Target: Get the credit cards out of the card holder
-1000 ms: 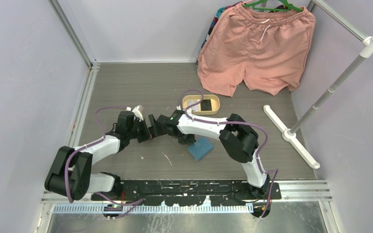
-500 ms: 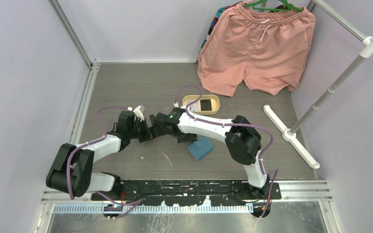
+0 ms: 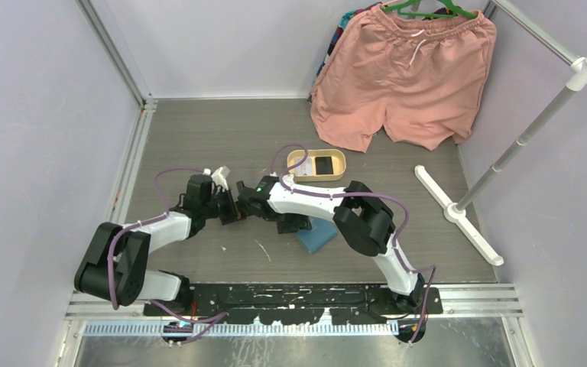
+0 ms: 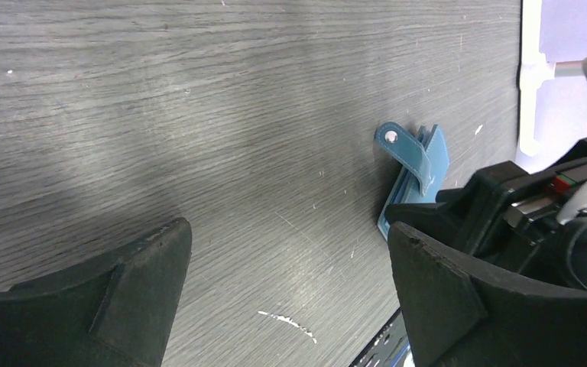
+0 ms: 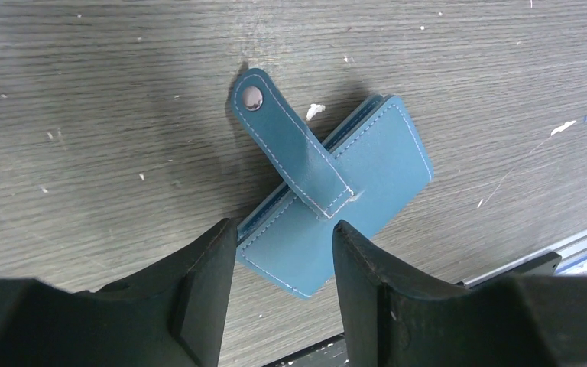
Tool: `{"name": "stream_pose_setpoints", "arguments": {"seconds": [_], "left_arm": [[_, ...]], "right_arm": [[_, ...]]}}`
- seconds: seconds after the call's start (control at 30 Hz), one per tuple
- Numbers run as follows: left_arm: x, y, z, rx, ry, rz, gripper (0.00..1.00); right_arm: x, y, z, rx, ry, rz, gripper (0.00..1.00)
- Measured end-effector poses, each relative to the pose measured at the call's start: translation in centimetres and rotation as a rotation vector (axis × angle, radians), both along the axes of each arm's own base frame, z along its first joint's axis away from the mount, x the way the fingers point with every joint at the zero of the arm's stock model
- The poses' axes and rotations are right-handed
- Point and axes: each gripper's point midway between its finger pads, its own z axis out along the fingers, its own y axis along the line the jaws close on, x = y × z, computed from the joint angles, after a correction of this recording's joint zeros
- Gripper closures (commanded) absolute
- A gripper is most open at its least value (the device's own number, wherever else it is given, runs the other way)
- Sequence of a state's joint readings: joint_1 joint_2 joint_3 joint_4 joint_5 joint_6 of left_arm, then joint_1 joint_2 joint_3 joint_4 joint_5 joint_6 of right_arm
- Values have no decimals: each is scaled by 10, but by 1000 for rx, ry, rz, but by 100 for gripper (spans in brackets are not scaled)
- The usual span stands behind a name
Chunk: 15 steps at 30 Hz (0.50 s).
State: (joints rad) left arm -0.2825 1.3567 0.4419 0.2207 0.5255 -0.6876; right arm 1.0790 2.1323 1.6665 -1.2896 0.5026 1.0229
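The card holder (image 5: 351,180) is a teal-blue wallet lying folded on the grey table, its snap tab (image 5: 287,145) unfastened and sticking up. It also shows in the top view as the card holder (image 3: 319,237) and in the left wrist view as the card holder (image 4: 420,164). My right gripper (image 5: 284,229) hangs open just above its near corner, holding nothing. My left gripper (image 4: 287,233) stands wide open over bare table to the left of it, empty. A dark credit card (image 3: 325,165) lies in the tan tray (image 3: 298,162). No card shows in the wallet.
Pink shorts (image 3: 405,76) hang at the back right. A white stand (image 3: 458,210) with a slanted pole rests on the right side. Both gripper heads sit close together near the middle, the left gripper (image 3: 231,208) just left of the right gripper (image 3: 292,224).
My right gripper has gone from shut to open, and its arm has shifted left with the elbow folding in. The left arm has hardly moved.
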Motion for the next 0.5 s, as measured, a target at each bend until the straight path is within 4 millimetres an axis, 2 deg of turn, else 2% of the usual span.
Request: {"name": "stream_pose_setpoints", "arguments": {"seconds": [0.27,0.43,0.5], "left_arm": [[-4,-2,0,-18,5,-15,0],[-6,-2,0,-24,6,-24,0],[-6,-2,0,-26,8,-24,0]], "right_arm": [[-5,-6,-5,-50,25,5,47],[-8,-4,-1,-70,21,24,69],[-9,-4,0,-84,16,33,75]]}}
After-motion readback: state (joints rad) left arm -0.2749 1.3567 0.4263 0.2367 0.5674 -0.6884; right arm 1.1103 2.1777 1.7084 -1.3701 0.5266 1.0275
